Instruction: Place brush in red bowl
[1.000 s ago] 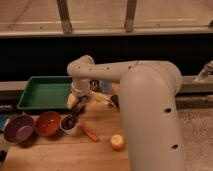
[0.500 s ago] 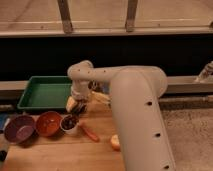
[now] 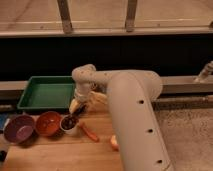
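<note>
the gripper [image 3: 78, 108] hangs at the end of the white arm [image 3: 131, 100], pointing down over the wooden table [image 3: 55, 155], just off the near edge of the green tray [image 3: 46, 93]. how far it is open cannot be told, and whether it has hold of anything cannot be told.

position of items relative to the gripper:
- the brush [image 3: 72, 119]: a slim dark shape directly below the gripper tip, slanting down into the mouth of the white cup [image 3: 70, 130]. contact between gripper and brush cannot be confirmed.
- white cup: directly under the gripper, standing upright on the table.
- the red bowl [image 3: 48, 124]: to the camera-left of the gripper and lower, just beside the white cup. the brush is not in it.
- purple bowl [image 3: 19, 128]: further to the camera-left, beyond the red bowl.
- orange-red stick [image 3: 90, 133]: below and to the camera-right of the gripper, lying flat on the table near the cup.
- small round orange object [image 3: 114, 143]: further down and to the camera-right, at the edge of the arm.
</note>
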`<state>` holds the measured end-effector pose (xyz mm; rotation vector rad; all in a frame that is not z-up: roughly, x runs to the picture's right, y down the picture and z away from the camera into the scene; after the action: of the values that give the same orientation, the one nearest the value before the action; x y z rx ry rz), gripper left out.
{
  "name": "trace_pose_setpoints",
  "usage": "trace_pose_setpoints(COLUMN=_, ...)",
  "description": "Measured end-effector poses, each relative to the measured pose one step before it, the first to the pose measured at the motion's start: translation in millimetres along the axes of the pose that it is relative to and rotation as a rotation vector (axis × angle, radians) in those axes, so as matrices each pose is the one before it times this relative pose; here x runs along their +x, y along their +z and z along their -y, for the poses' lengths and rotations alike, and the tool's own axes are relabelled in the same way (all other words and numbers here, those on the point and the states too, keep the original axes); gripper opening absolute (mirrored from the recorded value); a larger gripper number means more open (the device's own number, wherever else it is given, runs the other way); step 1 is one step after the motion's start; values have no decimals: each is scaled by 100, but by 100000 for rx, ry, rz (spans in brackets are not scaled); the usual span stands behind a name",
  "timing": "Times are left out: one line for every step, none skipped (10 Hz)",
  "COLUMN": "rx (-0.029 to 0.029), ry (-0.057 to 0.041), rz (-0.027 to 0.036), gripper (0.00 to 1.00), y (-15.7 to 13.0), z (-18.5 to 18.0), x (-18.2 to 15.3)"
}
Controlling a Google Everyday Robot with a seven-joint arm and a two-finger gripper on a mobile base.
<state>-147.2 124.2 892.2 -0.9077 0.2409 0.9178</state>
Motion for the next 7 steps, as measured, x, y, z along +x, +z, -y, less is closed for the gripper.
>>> trace_pose_setpoints(rx=43, ry=170, rz=-418, gripper=80, y=244, z=15, x=-17)
trace_pose_setpoints(rx=-314, ry=-112, rz=-488, gripper=80, y=437, z=-388, x=-174)
trace_pose_setpoints(rx=-620, ry=-30, rz=-992, gripper=80, y=528, z=-409, x=-125)
trace_pose_setpoints(rx=-1067, ry=762, rz=-189, gripper=80, y=367, z=-28, x=-109)
trace_pose_setpoints(rx=-1095, ry=711, rz=-70, gripper=78, y=438, z=-50, x=-120)
trace_pose_setpoints(rx=-72, ry=-385, rz=203, gripper=70, y=52, z=27, x=-29)
trace_pose_setpoints(rx=107, ry=-272, rz=-95, gripper=61, y=-79, z=-17, x=2)
